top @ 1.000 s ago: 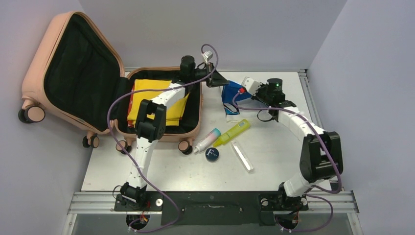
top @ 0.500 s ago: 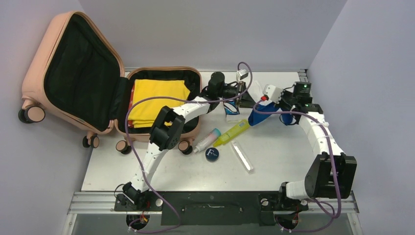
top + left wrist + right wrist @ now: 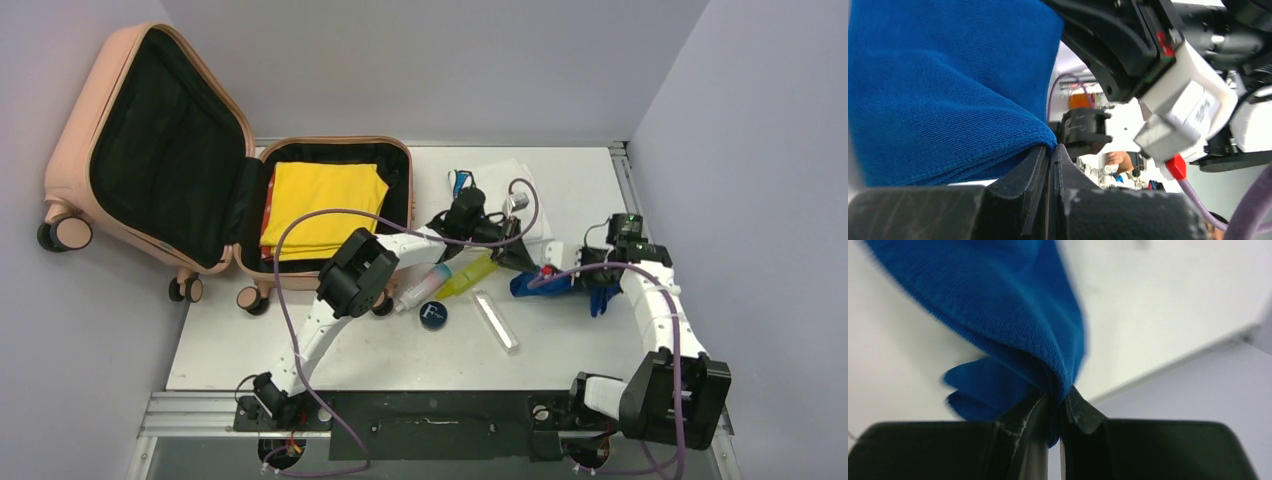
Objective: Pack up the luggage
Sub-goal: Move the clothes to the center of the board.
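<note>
The luggage (image 3: pixel 150 160) lies open at the back left. Its pink lid leans on the wall and its base (image 3: pixel 395 205) holds a folded yellow cloth (image 3: pixel 322 205). A blue cloth (image 3: pixel 530 287) hangs between both grippers over the right half of the table. My left gripper (image 3: pixel 522 268) is shut on one edge of the blue cloth (image 3: pixel 948 90), the jaws pinching the fold at the left gripper's tips (image 3: pixel 1050 149). My right gripper (image 3: pixel 552 283) is shut on another edge of the blue cloth (image 3: pixel 1013 305), pinched at the right gripper's tips (image 3: pixel 1058 397).
Below the left forearm lie a pink-and-teal tube (image 3: pixel 424 286), a yellow-green bottle (image 3: pixel 474 271), a round dark tin (image 3: pixel 432 316) and a clear flat stick (image 3: pixel 495 318). A white sheet (image 3: pixel 505 178) and a small blue-white item (image 3: pixel 459 181) sit at the back.
Both grippers have carried the blue cloth from the back of the table, beside the luggage, forward and to the right. The left arm now stretches across the loose toiletries.
</note>
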`<state>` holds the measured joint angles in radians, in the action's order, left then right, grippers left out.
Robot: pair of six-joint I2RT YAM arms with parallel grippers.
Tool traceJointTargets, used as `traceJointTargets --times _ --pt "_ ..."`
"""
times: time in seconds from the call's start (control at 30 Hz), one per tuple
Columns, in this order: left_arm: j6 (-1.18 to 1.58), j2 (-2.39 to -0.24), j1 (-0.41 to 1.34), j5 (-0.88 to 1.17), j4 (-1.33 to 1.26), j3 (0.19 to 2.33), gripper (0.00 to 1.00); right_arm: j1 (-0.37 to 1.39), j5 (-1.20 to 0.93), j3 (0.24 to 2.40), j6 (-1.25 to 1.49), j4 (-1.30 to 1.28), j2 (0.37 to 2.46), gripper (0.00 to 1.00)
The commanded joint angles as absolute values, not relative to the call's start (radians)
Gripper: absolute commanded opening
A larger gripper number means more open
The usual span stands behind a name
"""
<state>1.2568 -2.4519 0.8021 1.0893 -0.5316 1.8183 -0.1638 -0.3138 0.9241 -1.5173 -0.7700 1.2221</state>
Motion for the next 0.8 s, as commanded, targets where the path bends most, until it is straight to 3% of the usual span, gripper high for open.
traceJointTargets --times 0.0,0.1,0.27,0.4,0.47,0.53,0.63,0.67,0.7,0.77 --pt "1.098 -2.411 0.841 1.125 -0.428 1.731 0.00 -0.159 -0.336 0.796 -1.624 -1.007 1.114 0.05" --pt "1.076 -2.398 0.860 1.150 -0.424 1.680 0.00 -0.160 -0.325 0.741 -1.632 -1.065 1.054 0.05" --pt "1.026 -2.356 0.876 1.178 -0.399 1.607 0.11 -0.155 -0.332 0.679 -1.658 -1.157 0.997 0.09" --pt "0.971 -2.318 0.876 1.186 -0.340 1.564 0.22 -0.156 -0.305 0.673 -1.685 -1.215 0.963 0.36" --pt "0.915 -2.299 0.876 1.179 -0.280 1.564 0.30 -0.156 -0.308 0.675 -1.692 -1.227 0.947 0.62" --pt "0.858 -2.286 0.873 1.171 -0.201 1.589 0.42 -0.156 -0.326 0.700 -1.703 -1.243 0.946 0.75" --pt "0.831 -2.269 0.856 1.172 -0.133 1.628 0.65 -0.156 -0.381 0.772 -1.668 -1.254 0.974 0.82" --pt "0.836 -2.263 0.846 1.175 -0.127 1.640 0.79 -0.156 -0.401 0.805 -1.643 -1.253 0.990 0.83" --pt "0.845 -2.255 0.832 1.180 -0.120 1.658 1.00 -0.156 -0.428 0.859 -1.614 -1.257 1.008 0.85" --pt "0.849 -2.241 0.806 1.188 -0.090 1.699 0.96 -0.158 -0.463 0.950 -1.592 -1.292 1.061 0.87"
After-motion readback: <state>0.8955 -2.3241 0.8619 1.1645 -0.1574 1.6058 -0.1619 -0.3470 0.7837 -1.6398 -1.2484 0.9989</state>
